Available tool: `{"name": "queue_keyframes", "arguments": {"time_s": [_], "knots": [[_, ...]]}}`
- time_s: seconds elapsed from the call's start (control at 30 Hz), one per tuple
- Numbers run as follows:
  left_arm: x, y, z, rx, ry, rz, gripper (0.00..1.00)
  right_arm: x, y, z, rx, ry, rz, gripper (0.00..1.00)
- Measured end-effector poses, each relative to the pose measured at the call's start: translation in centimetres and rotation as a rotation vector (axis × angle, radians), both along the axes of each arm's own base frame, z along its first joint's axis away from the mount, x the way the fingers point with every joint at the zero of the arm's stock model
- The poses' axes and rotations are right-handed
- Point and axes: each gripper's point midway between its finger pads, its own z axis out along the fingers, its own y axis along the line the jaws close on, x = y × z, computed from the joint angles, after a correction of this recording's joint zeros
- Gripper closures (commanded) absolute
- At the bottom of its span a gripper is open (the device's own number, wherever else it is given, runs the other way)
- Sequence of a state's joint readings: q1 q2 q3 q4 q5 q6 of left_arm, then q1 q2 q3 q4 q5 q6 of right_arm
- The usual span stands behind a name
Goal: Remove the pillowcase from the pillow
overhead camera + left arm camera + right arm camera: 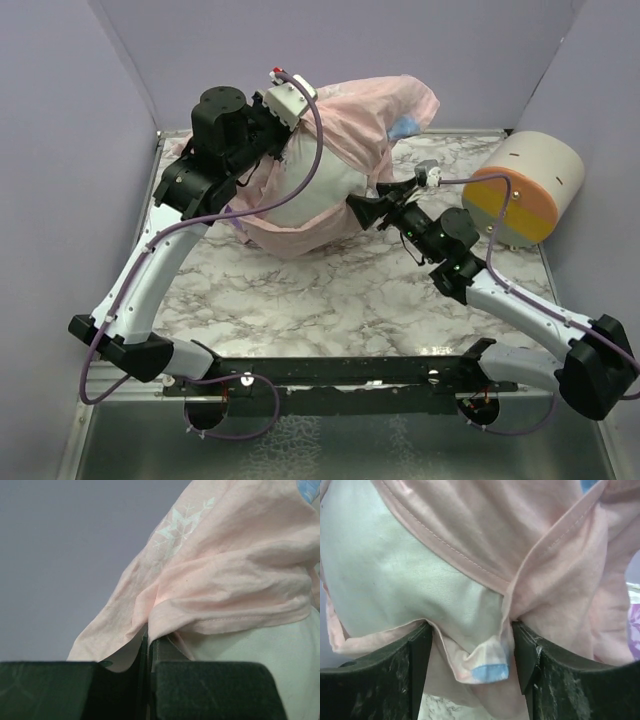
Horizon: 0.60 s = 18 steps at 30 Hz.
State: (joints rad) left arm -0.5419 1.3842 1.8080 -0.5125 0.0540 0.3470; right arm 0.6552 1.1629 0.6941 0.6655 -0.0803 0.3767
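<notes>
Above the far middle of the counter [330,300] hangs the pillow [300,195]. Most of it is wrapped in the pillowcase [355,120], which shows its pale pink inner side and is bunched toward the far right, so a white bulge is bare on the near side. The left pincer [150,647] is clenched on the pillowcase's edge: a thin pleat of pink cloth runs straight into the closed jaws, just beside the stitched hem. The right pincer [471,632] stands released, its jaws wide apart around a small fold of cloth and the white bulge behind it. Nothing looks nipped there. A cream-and-orange drum [525,190] sits at the right, apart from the work.

The pillowcase looks thin, limp and light, so it should slide and stretch rather than resist, and it would likely slip out of a shallow pinch — the doubled hem is the better place to bite. The pillow is plump and yielding. It will probably squash and drag along with the cloth unless it is pinned on its bare white part while the hem is drawn off.
</notes>
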Motion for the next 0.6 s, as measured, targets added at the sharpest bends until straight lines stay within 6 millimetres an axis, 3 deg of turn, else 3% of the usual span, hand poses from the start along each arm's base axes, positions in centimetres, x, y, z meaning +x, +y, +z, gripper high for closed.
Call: {"name": "queue_keyframes", "arguments": {"time_s": [0.13,0.33,0.47,0.6], "knots": [[-0.1,-0.4,0.0,-0.012,0.028,-0.016,1.00,-0.6,-1.4,0.9,-0.041,0.027,-0.042,0.19],[-0.4,-1.2,0.0,-0.022,0.062,-0.055,1.00,-3.6,-3.0,6.9,-0.040,-0.101,-0.050,0.08],[-0.2,-1.9,-0.3,-0.024,0.093,-0.075,1.00,-6.8,-0.2,11.1,-0.084,-0.242,0.040,0.08],[0.0,-2.4,-0.5,-0.027,0.107,-0.087,1.00,-7.6,3.4,12.6,-0.178,-0.326,0.114,0.05]]}}
